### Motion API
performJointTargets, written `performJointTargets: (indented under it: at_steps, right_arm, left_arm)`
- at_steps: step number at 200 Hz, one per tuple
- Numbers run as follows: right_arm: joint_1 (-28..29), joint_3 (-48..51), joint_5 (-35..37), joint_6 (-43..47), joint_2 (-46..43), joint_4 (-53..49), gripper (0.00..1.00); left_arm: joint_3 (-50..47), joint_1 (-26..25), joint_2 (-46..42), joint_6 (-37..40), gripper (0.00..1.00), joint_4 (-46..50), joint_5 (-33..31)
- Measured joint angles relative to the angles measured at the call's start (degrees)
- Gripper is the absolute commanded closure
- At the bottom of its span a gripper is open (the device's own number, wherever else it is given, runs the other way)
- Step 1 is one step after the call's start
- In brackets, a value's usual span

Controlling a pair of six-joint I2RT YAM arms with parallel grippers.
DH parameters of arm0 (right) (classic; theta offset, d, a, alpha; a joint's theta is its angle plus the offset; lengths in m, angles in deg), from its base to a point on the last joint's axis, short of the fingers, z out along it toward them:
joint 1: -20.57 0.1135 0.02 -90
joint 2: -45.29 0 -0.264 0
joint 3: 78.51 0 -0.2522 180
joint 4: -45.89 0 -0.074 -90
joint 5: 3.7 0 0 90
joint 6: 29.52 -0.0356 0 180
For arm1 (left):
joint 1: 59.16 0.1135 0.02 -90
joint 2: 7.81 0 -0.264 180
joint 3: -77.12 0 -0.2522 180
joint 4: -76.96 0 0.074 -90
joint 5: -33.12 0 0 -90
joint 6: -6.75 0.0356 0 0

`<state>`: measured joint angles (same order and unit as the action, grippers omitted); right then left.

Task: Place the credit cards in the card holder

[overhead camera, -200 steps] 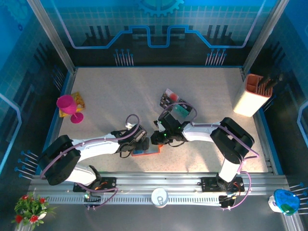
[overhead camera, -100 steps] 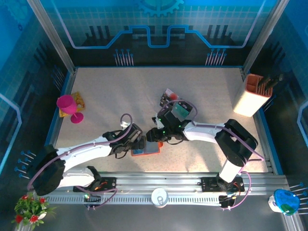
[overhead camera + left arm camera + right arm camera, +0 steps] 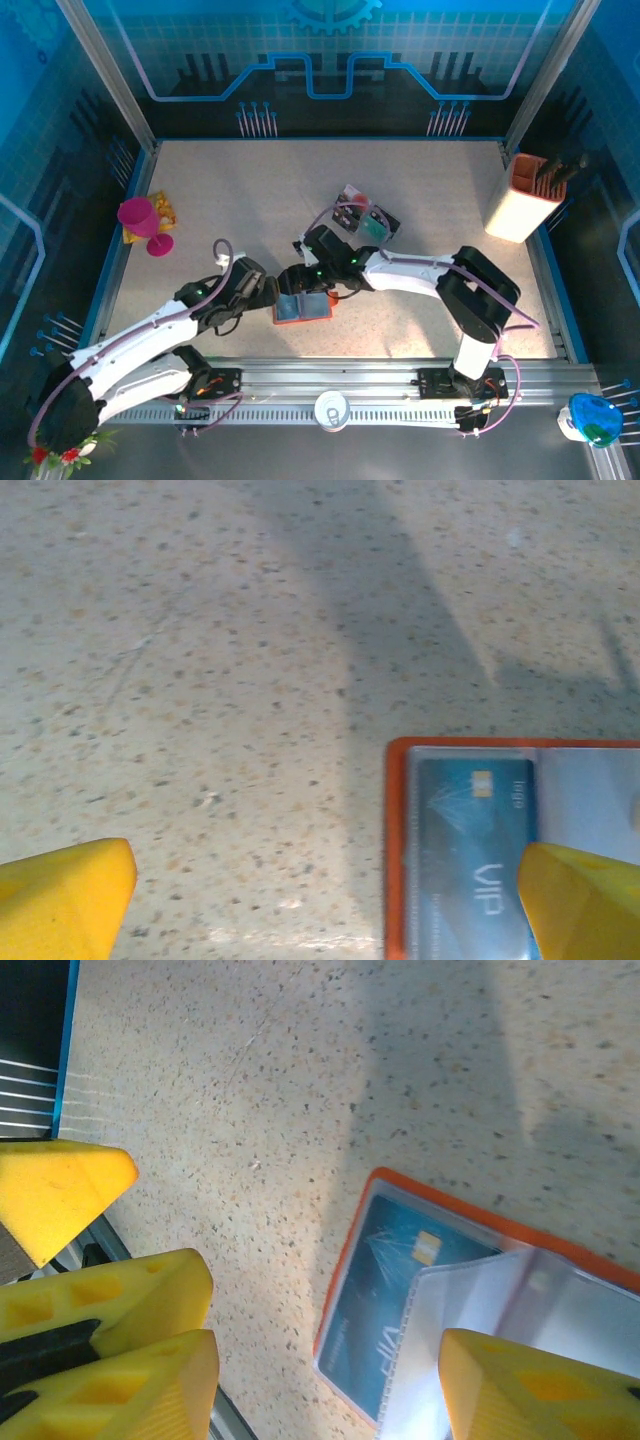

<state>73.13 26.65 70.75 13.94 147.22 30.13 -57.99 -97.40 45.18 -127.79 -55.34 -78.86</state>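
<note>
Both arms have shifted in the last second. The right claw point(image 3: 294, 281) has slid left over the card holder point(image 3: 303, 308) and let its jaws part. The left claw point(image 3: 266, 293) has backed off the holder's left edge. Both claws now stand spread and pinch nothing.

From the left claw point(image 3: 320, 900) I look down on bare table, with the holder's orange edge point(image 3: 397, 860) just beside the right fingertip. The right claw point(image 3: 330, 1380) hovers over the holder's corner point(image 3: 335, 1300).

The holder lies open and flat on the speckled beige table point(image 3: 230, 190), near the front edge between the two claws. The remaining credit cards point(image 3: 362, 215) sit behind the right forearm. A pink goblet point(image 3: 138, 215) stands far left and a white-and-orange tub point(image 3: 520, 205) far right, with blue panel walls all round.

My left arm is folded at the elbow, its forearm reaching right. The right arm is folded at the elbow, its forearm reaching left.

From overhead the holder is only a blue patch in an orange frame. The wrist cameras show a teal card point(image 3: 470, 850) lettered VIP under clear plastic, and the right one shows a loose clear sleeve point(image 3: 480, 1300) curling above it.
</note>
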Motion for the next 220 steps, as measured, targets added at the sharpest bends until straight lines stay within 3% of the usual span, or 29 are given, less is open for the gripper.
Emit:
performJointTargets:
  at_steps: [58,133,172,220]
  right_arm:
    - [1.92,-5.09,-1.97,-1.75,7.76,0.2,0.39]
    - [2.89,-4.37,-4.55,-5.86,11.21,5.03,0.4]
    - [2.56,-1.22,-4.68,-6.62,8.33,6.38,0.4]
    - [-0.7,5.31,-4.26,-5.9,-2.58,5.31,0.4]
  left_arm:
    - [-2.12,2.34,-6.19,-0.61,0.01,4.74,-2.23]
    - [-2.14,2.4,-7.61,-2.1,0.01,0.24,-0.9]
    - [-2.14,2.4,-7.63,-2.1,0.01,-0.22,-0.46]
    - [-2.14,2.4,-6.25,-2.01,0.01,-2.12,0.17]
